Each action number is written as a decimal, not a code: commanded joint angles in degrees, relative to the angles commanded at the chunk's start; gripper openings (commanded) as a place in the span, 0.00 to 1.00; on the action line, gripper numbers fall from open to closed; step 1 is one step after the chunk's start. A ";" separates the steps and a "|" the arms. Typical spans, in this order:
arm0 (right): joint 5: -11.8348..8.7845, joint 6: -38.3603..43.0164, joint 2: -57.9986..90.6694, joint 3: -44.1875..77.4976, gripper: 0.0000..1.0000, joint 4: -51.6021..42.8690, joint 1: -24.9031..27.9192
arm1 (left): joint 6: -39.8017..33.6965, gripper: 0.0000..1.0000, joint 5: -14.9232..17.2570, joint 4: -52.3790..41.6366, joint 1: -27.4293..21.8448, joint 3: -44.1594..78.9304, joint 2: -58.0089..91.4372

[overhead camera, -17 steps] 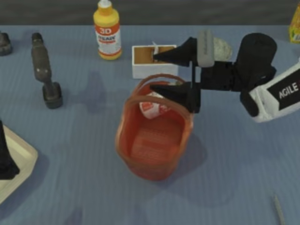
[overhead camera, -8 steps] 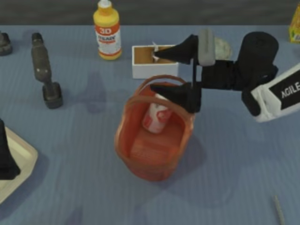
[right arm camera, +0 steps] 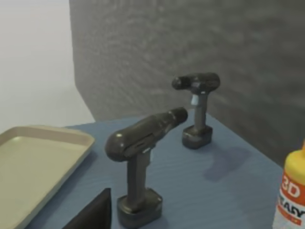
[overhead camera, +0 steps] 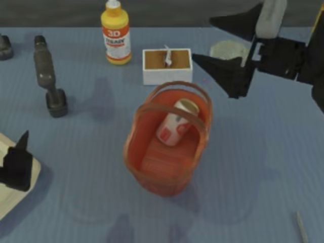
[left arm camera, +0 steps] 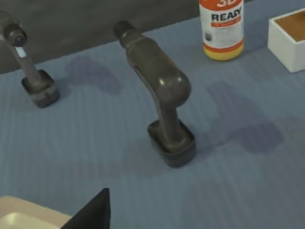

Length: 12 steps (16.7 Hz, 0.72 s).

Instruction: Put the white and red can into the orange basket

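The orange basket [overhead camera: 147, 167] stands mid-table in the top view. Inside it the white and red can [overhead camera: 173, 125] lies tilted on its side under the arched handles, its pale top toward the back. My right gripper [overhead camera: 201, 39] hovers open and empty, behind and to the right of the basket, clear of it. One dark fingertip [right arm camera: 95, 212] of that gripper shows in the right wrist view. At the table's left edge my left gripper [overhead camera: 16, 161] stays parked over a tray, open with nothing in it. Basket and can do not appear in either wrist view.
A yellow bottle [overhead camera: 115, 35] and a white box with brown top [overhead camera: 167, 66] stand behind the basket. Two dark drills [overhead camera: 49, 76] [overhead camera: 4, 46] lie at the back left. A cream tray [overhead camera: 23, 190] sits front left, a pale round object [overhead camera: 227, 49] under the right gripper.
The right gripper has lifted away from the basket, up and to the right, staying open. The can has settled on its side inside the basket. The left gripper shifted slightly.
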 joint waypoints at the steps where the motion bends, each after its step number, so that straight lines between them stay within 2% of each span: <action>1: 2.27 -0.18 -4.69 -2.63 1.00 -2.22 -0.74 | 2.35 1.00 0.00 -3.18 -1.45 4.42 4.39; 4: 9.91 -0.60 -20.04 -11.29 1.00 -9.82 -3.10 | 10.11 1.00 -0.07 -12.98 -6.14 19.29 18.47; 12: 31.86 -0.65 -63.72 -35.14 1.00 -32.88 -9.06 | 33.32 1.00 -0.77 -38.34 -19.21 63.66 59.68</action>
